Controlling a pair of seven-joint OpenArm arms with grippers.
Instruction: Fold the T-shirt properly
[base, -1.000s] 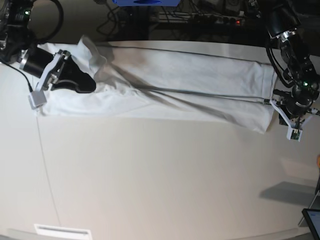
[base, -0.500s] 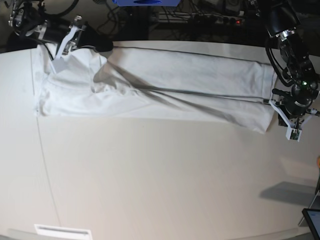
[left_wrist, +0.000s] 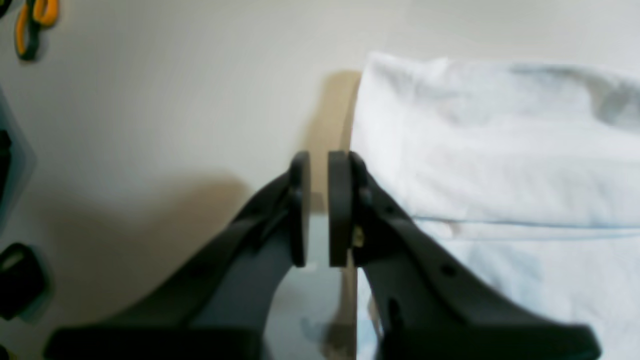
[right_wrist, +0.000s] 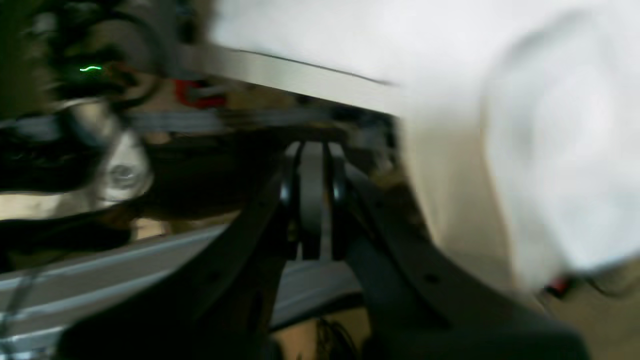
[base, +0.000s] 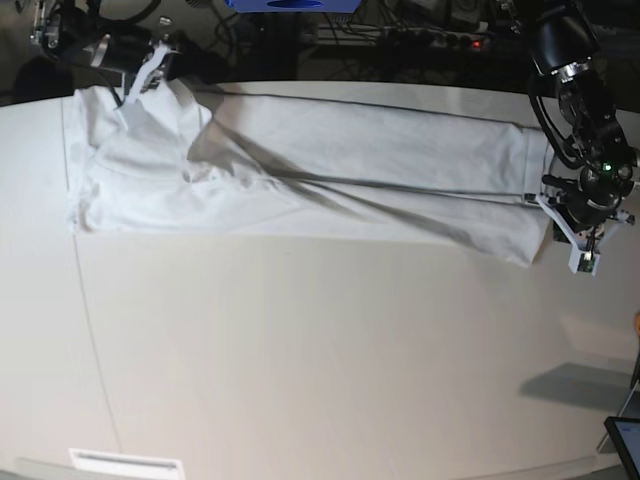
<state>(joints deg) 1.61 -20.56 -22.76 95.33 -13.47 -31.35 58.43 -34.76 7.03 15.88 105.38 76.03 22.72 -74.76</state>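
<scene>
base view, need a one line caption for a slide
White T-shirt folded into a long band across the tabletop, one arm at each end, neither gripper visibly holding cloth.

You have a smooth off-white bench (base: 320, 360) filling most of the base view, with a thin seam line running down its left part and a dark back edge along the top. Lying directly on it, across the far half, you see the T-shirt (base: 340, 170), white and stretched into a long band from the left end nearly to the right end. Its left part is bunched and creased; the right part lies flatter, with a long crease along it. The near half of the bench carries a small pale strip (base: 126, 463) at the lower left edge. In the left wrist view the T-shirt's edge (left_wrist: 360, 115) rests flat on the bench.
</scene>
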